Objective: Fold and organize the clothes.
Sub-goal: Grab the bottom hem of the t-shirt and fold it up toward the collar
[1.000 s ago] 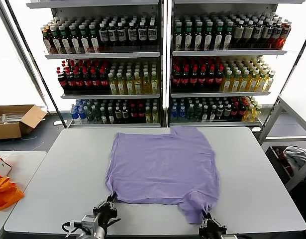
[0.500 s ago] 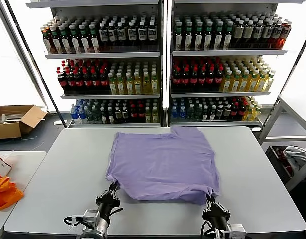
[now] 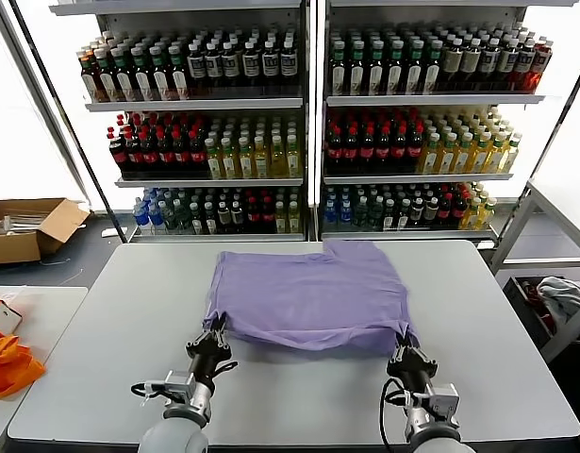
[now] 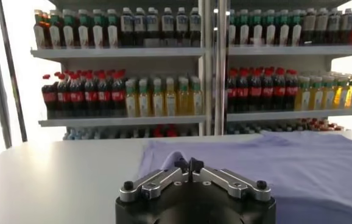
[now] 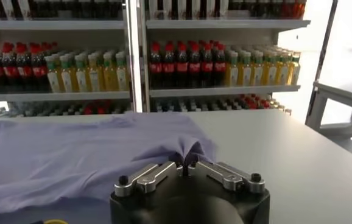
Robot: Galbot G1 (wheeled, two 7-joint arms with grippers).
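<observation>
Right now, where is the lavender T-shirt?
In the head view, the lavender T-shirt lies mid-table before the drink shelves, its near corners pinched by the left end effector and right end effector.

T-shirt [image 3: 308, 297] hem farther up now.

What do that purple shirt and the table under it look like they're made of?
The lavender T-shirt looks like thin, soft knit fabric, probably cotton or a blend: it drapes, wrinkles and bunches where the left gripper and right gripper pinch its near edge. The table seems a hard, smooth grey-white top, perhaps laminate or painted board, with a matte to faintly glossy finish; which one cannot be told.
</observation>
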